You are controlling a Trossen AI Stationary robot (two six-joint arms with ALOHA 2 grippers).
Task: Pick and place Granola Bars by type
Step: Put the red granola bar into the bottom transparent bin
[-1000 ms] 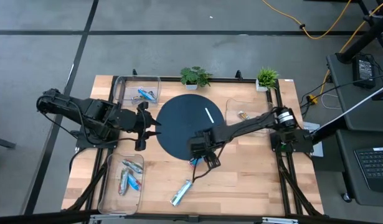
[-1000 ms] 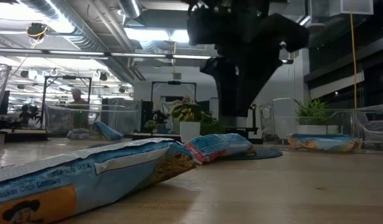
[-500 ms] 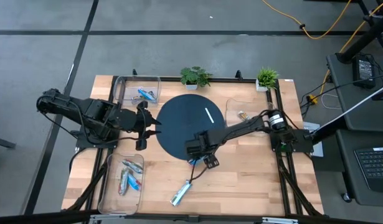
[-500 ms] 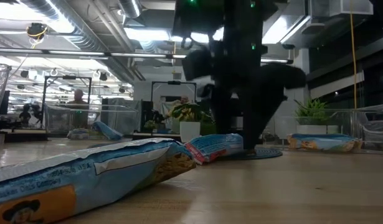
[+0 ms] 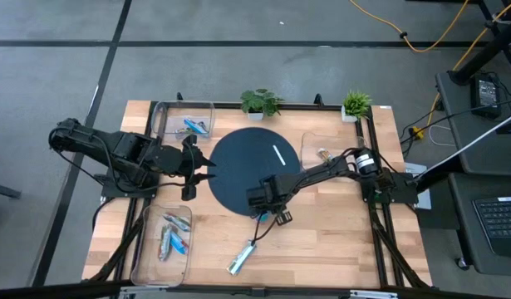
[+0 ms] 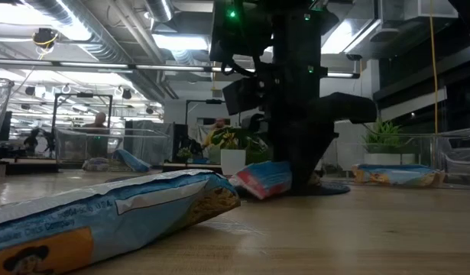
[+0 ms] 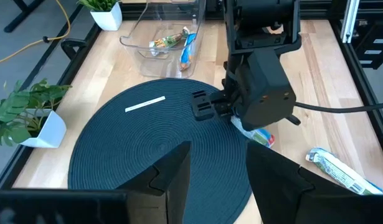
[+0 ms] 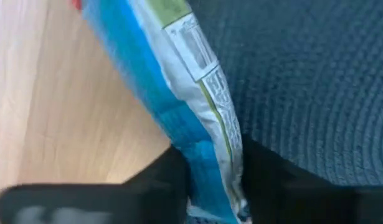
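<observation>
A blue foil granola bar (image 5: 257, 218) lies at the near edge of the round dark mat (image 5: 234, 166). In the low view this bar (image 6: 267, 177) rests with one end toward the mat. My right gripper (image 5: 266, 208) is down over it, shut on it, with the bar (image 8: 197, 118) running out from between its fingers. A second bar (image 5: 242, 258) lies flat on the wood nearer the table's front edge. My left gripper (image 5: 207, 169) waits open at the mat's left edge. My right gripper (image 8: 207, 183) pinches the blue granola bar between its two fingers (image 8: 157, 180), coming from above and pointing down. The fingers lie across the bar, on its wrapper (image 8: 210, 155) near one end. The rest of the bar lies over the mat's edge and the wood.
Clear bins stand at the table's far left (image 5: 165, 120), near left (image 5: 140, 249) and right (image 5: 309, 158), each holding bars. Two small potted plants (image 5: 259, 102) (image 5: 356, 103) stand along the far edge. A thin white stick mark (image 5: 282, 154) lies on the mat.
My right gripper has come down from above the mat's near edge onto the blue bar and shifted slightly toward the table's left. In the low view the bar now looks shorter and more bunched beside the fingers. The left arm has kept still.
</observation>
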